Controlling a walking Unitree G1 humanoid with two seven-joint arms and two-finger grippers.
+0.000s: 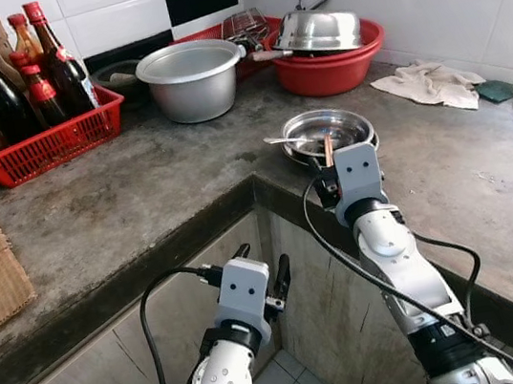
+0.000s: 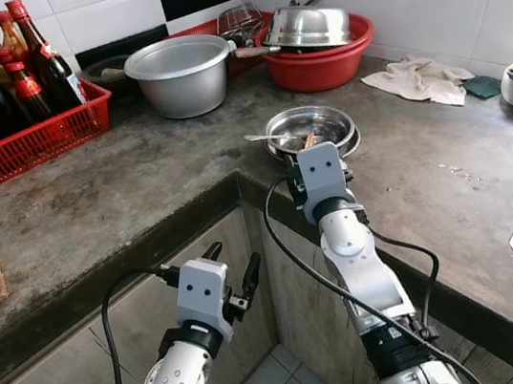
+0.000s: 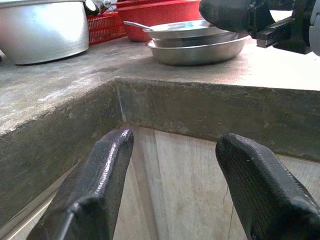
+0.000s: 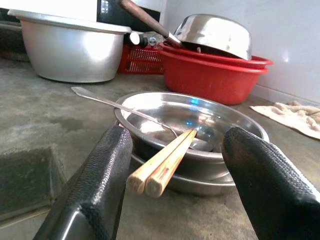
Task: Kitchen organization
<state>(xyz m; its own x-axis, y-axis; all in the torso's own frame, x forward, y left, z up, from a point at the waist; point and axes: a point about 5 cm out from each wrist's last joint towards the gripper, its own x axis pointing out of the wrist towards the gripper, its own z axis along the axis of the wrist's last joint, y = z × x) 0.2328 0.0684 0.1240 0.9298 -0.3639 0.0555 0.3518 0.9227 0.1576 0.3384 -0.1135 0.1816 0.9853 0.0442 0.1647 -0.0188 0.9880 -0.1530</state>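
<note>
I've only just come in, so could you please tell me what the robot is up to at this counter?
The right end effector is at the stacked steel bowls near the counter's corner, its fingers open on either side of a pair of wooden chopsticks that lean out of the top bowl beside a spoon. Nothing is gripped yet. The left end effector is open too, below the counter edge, facing the cabinet front.

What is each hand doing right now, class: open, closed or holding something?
Left hand: open, empty, below the grey concrete counter edge.
Right hand: open, straddling the wooden chopsticks in the round steel dish, not gripping.
</note>
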